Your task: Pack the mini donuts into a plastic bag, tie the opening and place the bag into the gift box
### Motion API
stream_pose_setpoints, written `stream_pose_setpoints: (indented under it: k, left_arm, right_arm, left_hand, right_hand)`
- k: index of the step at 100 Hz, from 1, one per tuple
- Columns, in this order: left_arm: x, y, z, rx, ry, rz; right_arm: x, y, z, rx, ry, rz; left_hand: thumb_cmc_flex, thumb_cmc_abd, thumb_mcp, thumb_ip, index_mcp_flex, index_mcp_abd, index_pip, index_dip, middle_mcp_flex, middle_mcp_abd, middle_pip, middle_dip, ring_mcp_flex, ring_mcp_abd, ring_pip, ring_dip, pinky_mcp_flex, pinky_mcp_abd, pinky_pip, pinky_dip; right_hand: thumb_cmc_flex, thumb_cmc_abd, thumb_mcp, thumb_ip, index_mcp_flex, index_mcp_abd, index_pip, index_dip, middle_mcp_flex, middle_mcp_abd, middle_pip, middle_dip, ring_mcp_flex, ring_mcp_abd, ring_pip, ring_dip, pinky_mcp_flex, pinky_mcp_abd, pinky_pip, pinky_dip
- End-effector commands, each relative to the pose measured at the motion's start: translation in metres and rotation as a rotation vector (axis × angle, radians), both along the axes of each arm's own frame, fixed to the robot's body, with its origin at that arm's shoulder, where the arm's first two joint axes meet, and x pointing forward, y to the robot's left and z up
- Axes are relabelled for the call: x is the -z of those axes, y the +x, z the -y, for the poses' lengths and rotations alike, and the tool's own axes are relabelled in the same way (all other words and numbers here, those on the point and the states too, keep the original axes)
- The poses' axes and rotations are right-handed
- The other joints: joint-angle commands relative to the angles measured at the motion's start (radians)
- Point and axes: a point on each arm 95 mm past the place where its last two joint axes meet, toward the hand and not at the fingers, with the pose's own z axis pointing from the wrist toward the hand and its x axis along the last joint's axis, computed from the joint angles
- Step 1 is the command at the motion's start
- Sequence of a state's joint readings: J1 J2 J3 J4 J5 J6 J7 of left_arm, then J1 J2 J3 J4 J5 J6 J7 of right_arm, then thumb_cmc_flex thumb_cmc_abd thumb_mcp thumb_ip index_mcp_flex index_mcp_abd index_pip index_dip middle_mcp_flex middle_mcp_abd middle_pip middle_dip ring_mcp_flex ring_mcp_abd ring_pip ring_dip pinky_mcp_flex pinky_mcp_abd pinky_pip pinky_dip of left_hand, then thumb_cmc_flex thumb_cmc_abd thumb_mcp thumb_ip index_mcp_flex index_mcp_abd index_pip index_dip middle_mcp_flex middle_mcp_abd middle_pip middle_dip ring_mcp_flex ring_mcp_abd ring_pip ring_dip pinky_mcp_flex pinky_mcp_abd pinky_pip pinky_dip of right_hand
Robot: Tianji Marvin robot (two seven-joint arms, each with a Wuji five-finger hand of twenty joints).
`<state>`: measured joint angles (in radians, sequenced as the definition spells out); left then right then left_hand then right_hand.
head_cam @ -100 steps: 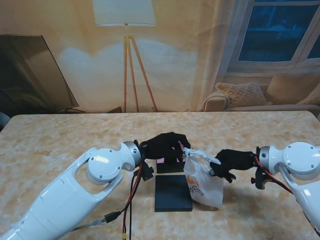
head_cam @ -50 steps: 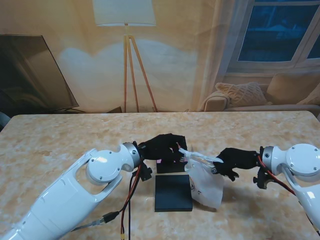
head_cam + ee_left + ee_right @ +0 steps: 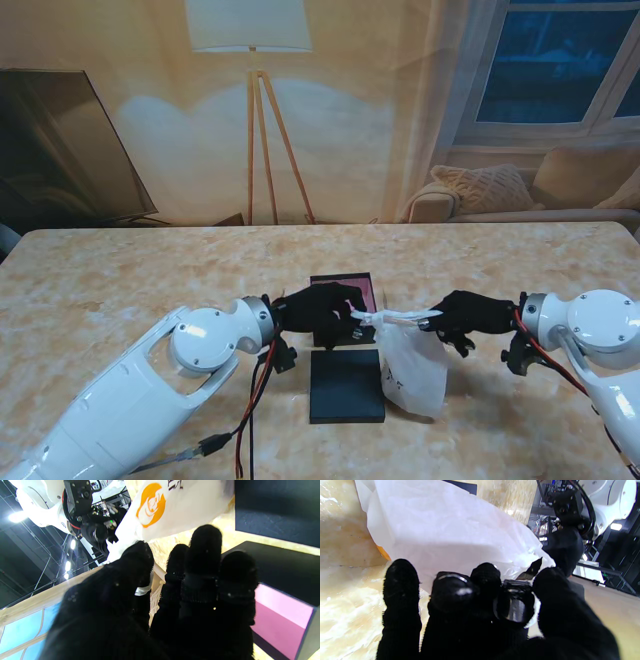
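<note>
You have the left hand [image 3: 318, 308] and right hand [image 3: 468, 316] each clenched on the plastic bag [image 3: 410, 368] neck, bag hanging at three o'clock of the black lid [image 3: 346, 385].

A warm, dim living room seen from above a marbled beige desk [image 3: 120, 290]. At 12 o'clock, a floor lamp [image 3: 250, 60] with a white shade and wooden tripod legs stands against a cream wall [image 3: 370, 120], casting a soft glow there. At 10 o'clock, a dark flat screen [image 3: 60, 150] leans by the wall. At 2 o'clock, a white-framed window [image 3: 560, 70] shows dark blue night. Beneath it, a beige sofa [image 3: 590, 190] holds a knitted cushion [image 3: 485, 187].
</note>
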<state>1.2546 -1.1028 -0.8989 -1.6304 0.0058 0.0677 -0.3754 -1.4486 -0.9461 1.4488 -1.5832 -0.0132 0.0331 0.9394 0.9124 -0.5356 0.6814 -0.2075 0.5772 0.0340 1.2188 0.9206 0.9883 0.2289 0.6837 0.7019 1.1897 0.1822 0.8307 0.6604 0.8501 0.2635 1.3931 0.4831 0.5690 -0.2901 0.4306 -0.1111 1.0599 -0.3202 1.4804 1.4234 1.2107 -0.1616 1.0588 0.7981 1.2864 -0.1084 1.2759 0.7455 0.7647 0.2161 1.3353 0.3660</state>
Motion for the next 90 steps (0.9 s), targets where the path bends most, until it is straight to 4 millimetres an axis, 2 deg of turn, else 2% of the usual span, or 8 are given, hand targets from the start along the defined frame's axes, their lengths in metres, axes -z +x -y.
stream_pose_setpoints:
  k: [1, 3, 5, 9, 11, 14, 30, 90]
  left_arm:
    - [0.01, -0.006, 0.0, 0.026, 0.017, -0.027]
    - [0.011, -0.006, 0.0, 0.029, 0.018, -0.029]
    - [0.012, -0.006, 0.0, 0.031, 0.019, -0.032]
    - [0.014, -0.007, 0.0, 0.036, 0.021, -0.037]
    - [0.014, -0.007, 0.001, 0.038, 0.022, -0.039]
    - [0.015, -0.008, 0.001, 0.042, 0.024, -0.041]
    - [0.02, -0.01, 0.001, 0.056, 0.031, -0.057]
    - [0.029, -0.013, -0.004, 0.116, 0.064, -0.093]
  right_arm:
    - [0.008, -0.002, -0.002, 0.012, 0.009, -0.032]
    - [0.009, -0.002, -0.002, 0.019, 0.01, -0.035]
    - [0.009, -0.002, -0.002, 0.024, 0.011, -0.036]
    - [0.01, -0.001, -0.002, 0.035, 0.014, -0.04]
    - [0.01, -0.001, -0.001, 0.04, 0.015, -0.042]
    - [0.011, -0.001, -0.001, 0.046, 0.018, -0.047]
    - [0.011, -0.002, -0.001, 0.069, 0.023, -0.058]
    - [0.014, -0.003, 0.007, 0.089, -0.02, -0.077]
  left_hand:
    - [0.017, 0.022, -0.028, -0.014, 0.0, -0.015, 0.077, 0.033, -0.014, -0.027, -0.003, 0.016, -0.001, 0.011, 0.028, 0.023, -0.005, 0.013, 0.031, 0.028]
    - [0.017, 0.021, -0.029, -0.014, 0.0, -0.015, 0.077, 0.033, -0.014, -0.027, -0.003, 0.016, -0.001, 0.011, 0.028, 0.023, -0.007, 0.013, 0.031, 0.028]
    - [0.018, 0.022, -0.03, -0.014, 0.0, -0.015, 0.077, 0.033, -0.014, -0.027, -0.004, 0.016, -0.002, 0.012, 0.028, 0.024, -0.008, 0.014, 0.031, 0.029]
    - [0.02, 0.022, -0.033, -0.014, 0.002, -0.014, 0.078, 0.034, -0.013, -0.028, -0.005, 0.017, -0.004, 0.015, 0.027, 0.025, -0.01, 0.015, 0.031, 0.03]
    - [0.02, 0.022, -0.034, -0.014, 0.002, -0.013, 0.078, 0.035, -0.013, -0.028, -0.005, 0.017, -0.005, 0.016, 0.027, 0.025, -0.011, 0.016, 0.032, 0.031]
    - [0.021, 0.022, -0.035, -0.013, 0.003, -0.013, 0.078, 0.036, -0.011, -0.03, -0.005, 0.018, -0.006, 0.018, 0.027, 0.026, -0.012, 0.017, 0.033, 0.031]
    - [0.026, 0.022, -0.043, -0.013, 0.004, -0.015, 0.076, 0.039, -0.007, -0.03, -0.009, 0.02, -0.009, 0.024, 0.031, 0.033, -0.019, 0.022, 0.036, 0.037]
    - [0.04, 0.027, -0.062, -0.011, 0.009, -0.012, 0.073, 0.043, -0.002, -0.033, -0.014, 0.026, -0.019, 0.037, 0.037, 0.046, -0.036, 0.034, 0.044, 0.048]
  right_hand:
    - [0.043, 0.074, -0.105, 0.023, 0.055, 0.028, 0.063, 0.001, 0.038, -0.006, 0.038, 0.016, 0.036, 0.008, 0.045, 0.02, -0.01, 0.017, 0.03, 0.026]
    - [0.044, 0.085, -0.114, 0.024, 0.057, 0.031, 0.063, 0.0, 0.039, -0.005, 0.04, 0.017, 0.037, 0.01, 0.049, 0.021, -0.01, 0.02, 0.032, 0.027]
    - [0.083, 0.116, -0.191, 0.028, 0.058, 0.033, 0.063, 0.0, 0.039, -0.001, 0.041, 0.019, 0.036, 0.012, 0.055, 0.019, -0.013, 0.023, 0.037, 0.028]
    - [0.092, 0.137, -0.215, 0.029, 0.059, 0.034, 0.063, 0.0, 0.04, 0.002, 0.043, 0.02, 0.036, 0.018, 0.059, 0.019, -0.015, 0.026, 0.039, 0.029]
    - [0.195, 0.21, -0.416, 0.04, 0.06, 0.041, 0.062, -0.001, 0.042, 0.007, 0.046, 0.024, 0.035, 0.023, 0.068, 0.021, -0.018, 0.031, 0.042, 0.034]
    - [0.206, 0.236, -0.445, 0.043, 0.063, 0.048, 0.061, -0.002, 0.042, 0.013, 0.049, 0.026, 0.035, 0.028, 0.075, 0.024, -0.021, 0.037, 0.045, 0.036]
    - [0.218, 0.302, -0.456, 0.044, 0.075, 0.067, 0.061, -0.006, 0.054, 0.028, 0.069, 0.037, 0.035, 0.04, 0.116, 0.039, -0.026, 0.049, 0.065, 0.045]
    - [0.244, 0.277, -0.458, 0.053, 0.093, 0.067, 0.063, -0.005, 0.067, 0.017, 0.083, 0.056, 0.035, 0.022, 0.156, 0.052, -0.016, 0.036, 0.075, 0.047]
